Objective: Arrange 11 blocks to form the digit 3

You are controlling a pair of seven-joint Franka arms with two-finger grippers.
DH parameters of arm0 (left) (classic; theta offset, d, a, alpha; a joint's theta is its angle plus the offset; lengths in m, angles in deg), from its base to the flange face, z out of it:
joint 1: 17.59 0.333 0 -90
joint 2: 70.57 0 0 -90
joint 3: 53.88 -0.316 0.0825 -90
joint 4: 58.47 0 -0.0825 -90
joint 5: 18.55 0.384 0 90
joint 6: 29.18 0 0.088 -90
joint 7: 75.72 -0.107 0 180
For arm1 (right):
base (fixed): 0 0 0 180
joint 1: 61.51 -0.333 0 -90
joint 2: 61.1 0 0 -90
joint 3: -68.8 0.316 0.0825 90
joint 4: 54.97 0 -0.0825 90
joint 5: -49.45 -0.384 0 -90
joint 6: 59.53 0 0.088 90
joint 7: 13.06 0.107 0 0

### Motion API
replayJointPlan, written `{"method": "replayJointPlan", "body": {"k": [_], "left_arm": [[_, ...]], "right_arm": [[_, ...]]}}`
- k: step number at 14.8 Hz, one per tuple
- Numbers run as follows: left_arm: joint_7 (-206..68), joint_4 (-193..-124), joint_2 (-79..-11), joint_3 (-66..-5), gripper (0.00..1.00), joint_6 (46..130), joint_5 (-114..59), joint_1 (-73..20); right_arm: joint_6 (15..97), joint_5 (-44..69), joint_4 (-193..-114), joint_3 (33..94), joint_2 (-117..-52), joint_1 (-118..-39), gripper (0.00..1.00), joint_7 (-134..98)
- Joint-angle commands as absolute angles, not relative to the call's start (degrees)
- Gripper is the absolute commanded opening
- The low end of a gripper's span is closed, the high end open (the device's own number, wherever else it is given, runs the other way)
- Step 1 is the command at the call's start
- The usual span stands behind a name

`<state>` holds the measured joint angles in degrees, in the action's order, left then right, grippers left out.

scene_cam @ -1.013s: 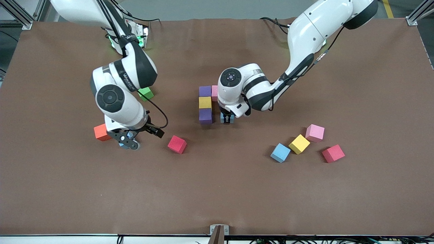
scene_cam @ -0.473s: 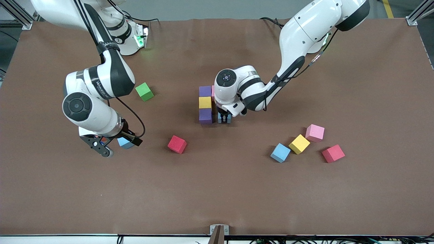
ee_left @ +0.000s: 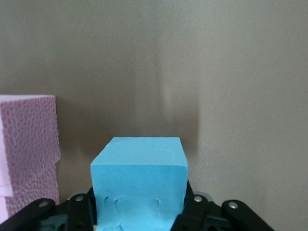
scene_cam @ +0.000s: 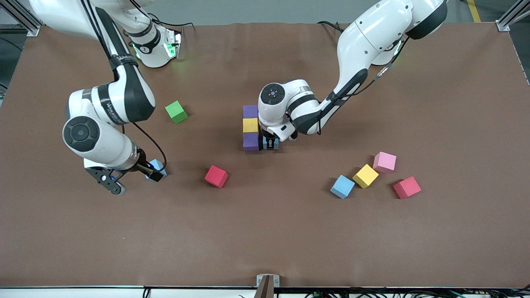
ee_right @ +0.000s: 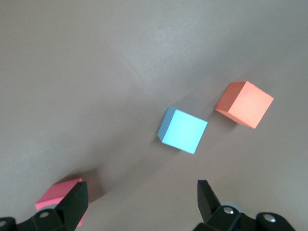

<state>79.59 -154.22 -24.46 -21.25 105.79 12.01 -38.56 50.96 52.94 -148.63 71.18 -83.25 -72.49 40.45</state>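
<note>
While my left gripper stays clamped on a light blue foam cube pressed beside the nearer purple block, I see that column running away from the front camera as purple, yellow, purple, with a pebbly pink cube just beside the held one. My right gripper hangs with jaws spread wide over the table near a light blue cube and an orange cube at the right arm's end. I count matte, square-edged blocks lying loose: two red, two light blue, one yellow, one pink, plus a green cube, most turned at an angle.
</note>
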Motion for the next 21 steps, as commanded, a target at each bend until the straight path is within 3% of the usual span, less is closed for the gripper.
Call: {"method": "replayJointPlan", "body": {"k": [1, 9, 17, 21], "left_arm": [[81.4, -151.8, -23.0, -22.0, 0.61, 106.2, 11.2, -40.0], [82.0, -150.0, -22.1, -23.2, 0.61, 106.2, 11.2, -41.1], [82.0, -150.1, -21.9, -23.3, 0.61, 106.2, 11.3, -41.6], [81.9, -150.1, -22.1, -23.3, 0.66, 106.1, 11.3, -41.5]], "right_arm": [[50.4, 53.8, -149.7, 72.2, -81.9, -70.4, 1.00, 41.7], [46.6, 53.8, -149.6, 72.3, -80.8, -70.0, 1.00, 41.3], [47.8, 53.1, -149.7, 72.4, -80.5, -69.7, 1.00, 41.9], [48.3, 52.9, -150.1, 72.8, -80.7, -70.5, 1.00, 41.9]]}}
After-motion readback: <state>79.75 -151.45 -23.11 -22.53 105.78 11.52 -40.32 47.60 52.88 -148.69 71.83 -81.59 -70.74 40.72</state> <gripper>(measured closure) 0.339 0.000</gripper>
